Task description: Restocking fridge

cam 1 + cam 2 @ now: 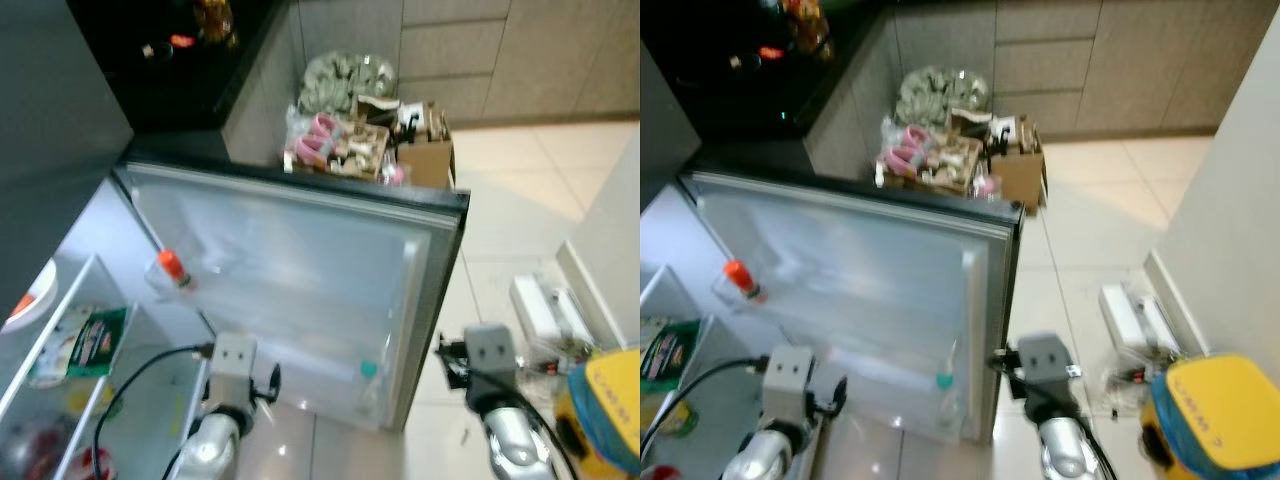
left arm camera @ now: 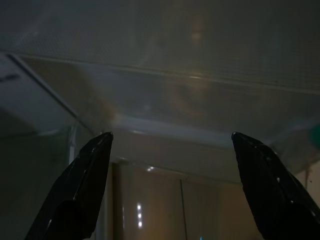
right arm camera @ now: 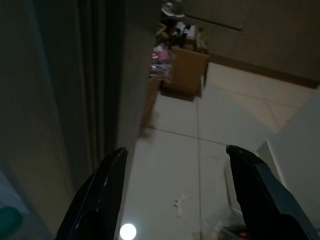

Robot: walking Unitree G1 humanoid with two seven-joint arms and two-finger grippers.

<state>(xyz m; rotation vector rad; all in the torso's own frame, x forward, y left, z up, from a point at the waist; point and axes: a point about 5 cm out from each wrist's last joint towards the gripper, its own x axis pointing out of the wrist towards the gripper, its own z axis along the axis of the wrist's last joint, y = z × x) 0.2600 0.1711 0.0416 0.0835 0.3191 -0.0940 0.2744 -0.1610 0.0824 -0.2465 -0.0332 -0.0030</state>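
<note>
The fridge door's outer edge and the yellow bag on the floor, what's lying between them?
Between the fridge door and the yellow bag, the right eye view shows the right gripper, bare floor tile and a white appliance.

Two silver, glossy forearms rise from the near edge of the scene. Each ends in a pale grey, box-shaped wrist module: the left arm's (image 1: 233,357) bears two small dark dots on its face, the right arm's (image 1: 490,347) is a shade darker. Black brackets flank both modules. A black cable (image 1: 140,372) loops from the left module down past the forearm. The left gripper (image 2: 172,185) and right gripper (image 3: 175,192) each have two long, black, tapering fingers.
</note>
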